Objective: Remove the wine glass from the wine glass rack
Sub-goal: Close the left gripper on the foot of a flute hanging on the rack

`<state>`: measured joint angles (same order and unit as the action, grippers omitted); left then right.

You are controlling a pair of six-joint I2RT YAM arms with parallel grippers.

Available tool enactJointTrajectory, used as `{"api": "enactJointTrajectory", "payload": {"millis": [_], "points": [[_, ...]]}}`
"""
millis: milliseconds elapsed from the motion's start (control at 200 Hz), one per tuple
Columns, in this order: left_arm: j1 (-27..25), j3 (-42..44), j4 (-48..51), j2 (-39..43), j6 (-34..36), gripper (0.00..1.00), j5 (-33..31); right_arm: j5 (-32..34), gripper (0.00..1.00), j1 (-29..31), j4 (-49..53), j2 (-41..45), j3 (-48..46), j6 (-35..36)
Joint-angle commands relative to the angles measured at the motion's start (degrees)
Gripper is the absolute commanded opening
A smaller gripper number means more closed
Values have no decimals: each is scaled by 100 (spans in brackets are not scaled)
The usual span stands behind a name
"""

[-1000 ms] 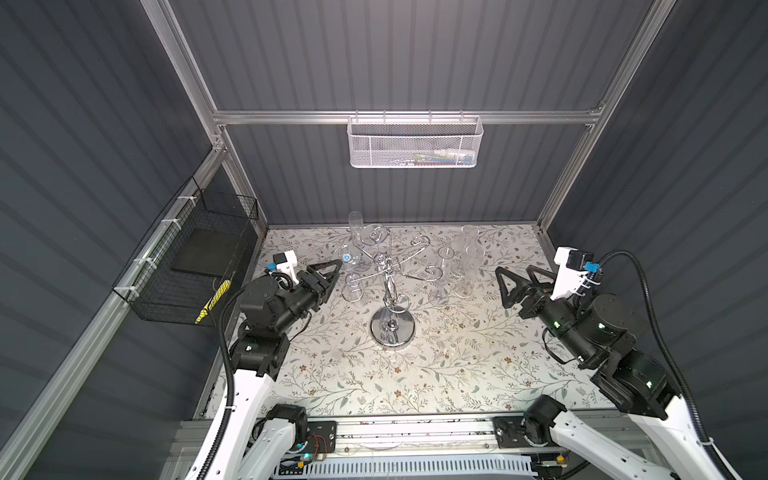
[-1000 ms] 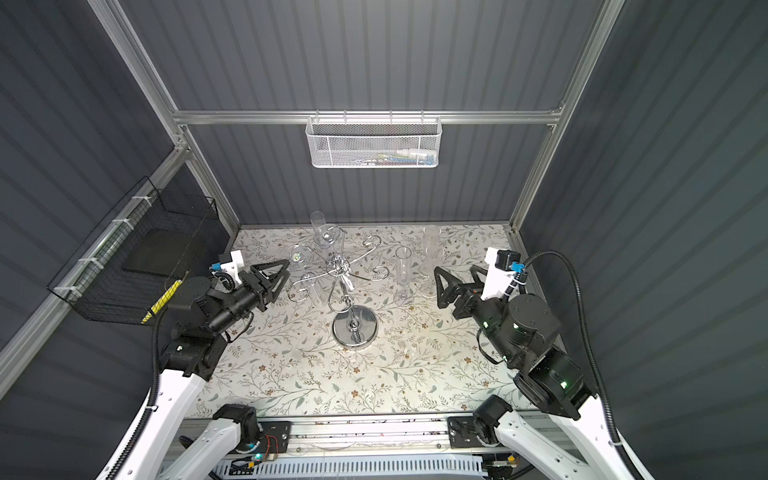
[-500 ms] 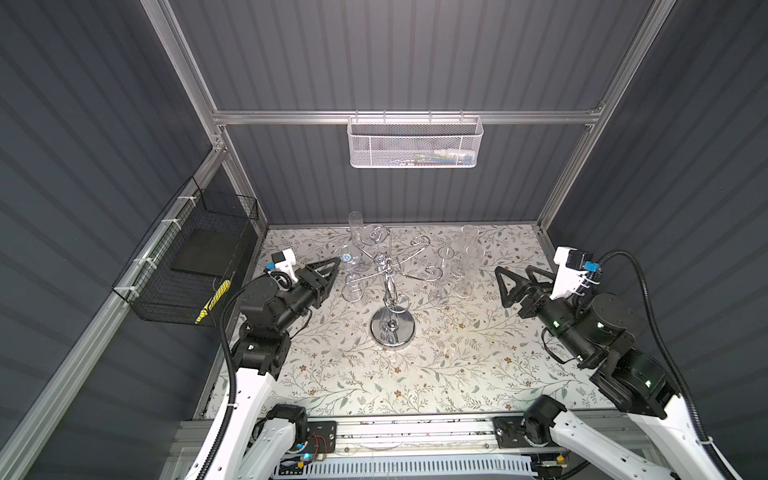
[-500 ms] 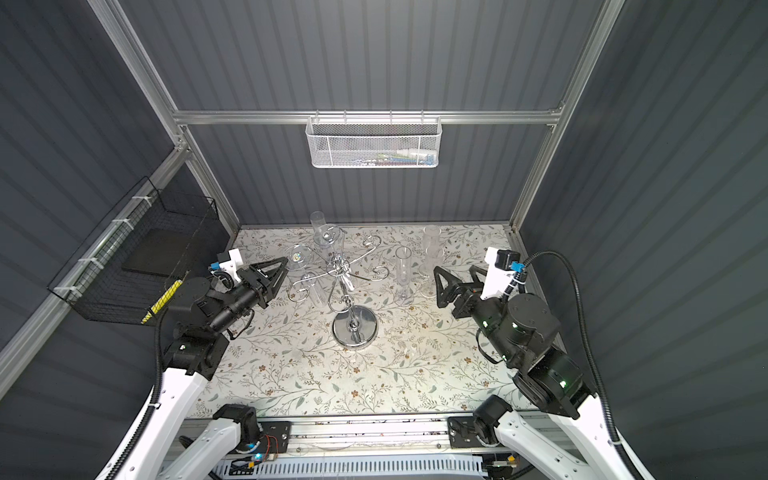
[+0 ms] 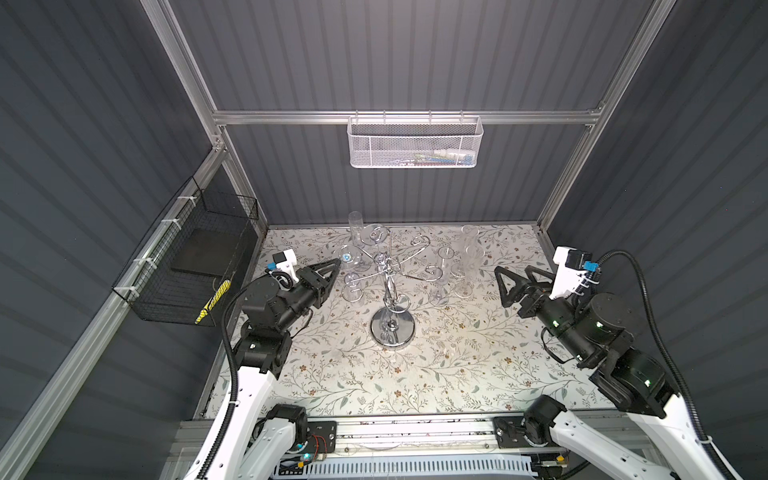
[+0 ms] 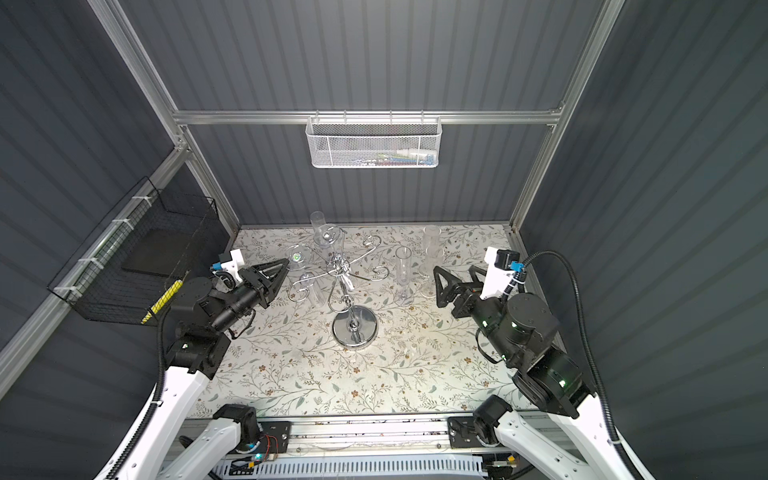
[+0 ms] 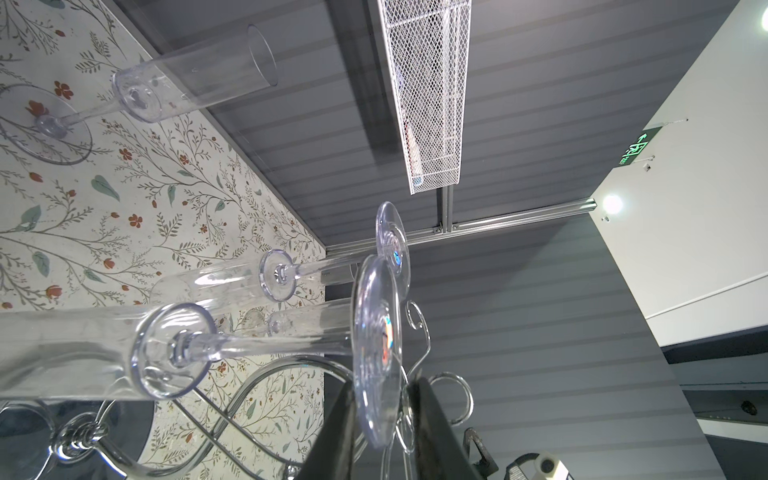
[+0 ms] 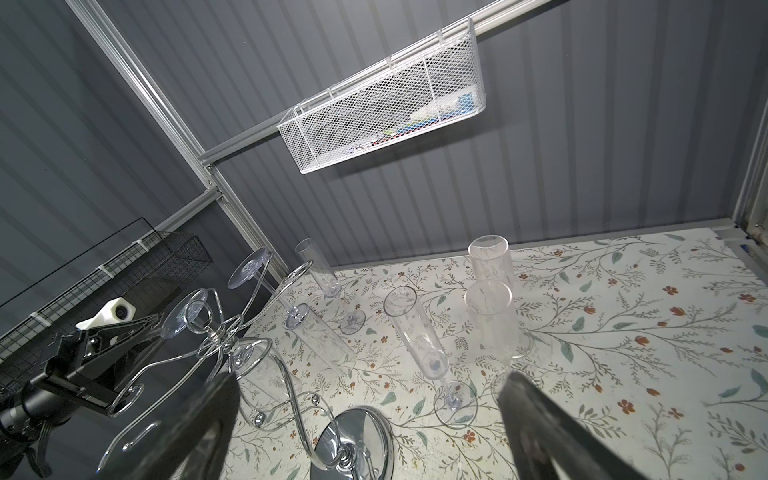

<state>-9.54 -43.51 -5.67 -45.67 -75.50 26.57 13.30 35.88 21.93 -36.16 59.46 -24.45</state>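
The chrome wine glass rack (image 5: 392,326) (image 6: 354,328) stands mid-table in both top views. A clear wine glass hangs upside down from a left-hand hook, its round foot (image 5: 348,257) (image 7: 376,353) uppermost. My left gripper (image 5: 338,262) (image 7: 384,399) is closing on that foot: the disc and a loop of the hook wire sit between the two dark fingers (image 7: 343,419). A second glass's foot (image 7: 390,237) hangs on a hook behind. My right gripper (image 5: 513,270) (image 8: 365,390) stands open on the right, apart from the rack, nothing between its fingers.
Clear flutes stand on the floral table: three at the right (image 5: 442,270) (image 5: 467,253) and one at the back left (image 5: 355,232). A white mesh basket (image 5: 415,143) hangs on the back wall. A black wire basket (image 5: 187,266) hangs on the left wall.
My left gripper's jaws have narrowed around the hanging glass's foot. The right arm has not moved.
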Motion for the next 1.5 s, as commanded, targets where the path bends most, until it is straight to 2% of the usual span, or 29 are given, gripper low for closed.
{"api": "enactJointTrajectory", "payload": {"millis": [0, 1066, 1201, 1491], "points": [[6, 29, -110, -18, -25, 26, 57, 4, 99, -14, 4, 8, -33, -19], [5, 167, -391, -4, -336, 13, 3, -8, 99, -12, 4, 87, -110, -113], [5, 171, -382, 14, -359, 6, 2, -6, 99, -12, 4, 115, -119, -113], [13, 207, -451, 84, -547, 2, -48, -15, 99, -11, 4, 149, -135, -139]]}}
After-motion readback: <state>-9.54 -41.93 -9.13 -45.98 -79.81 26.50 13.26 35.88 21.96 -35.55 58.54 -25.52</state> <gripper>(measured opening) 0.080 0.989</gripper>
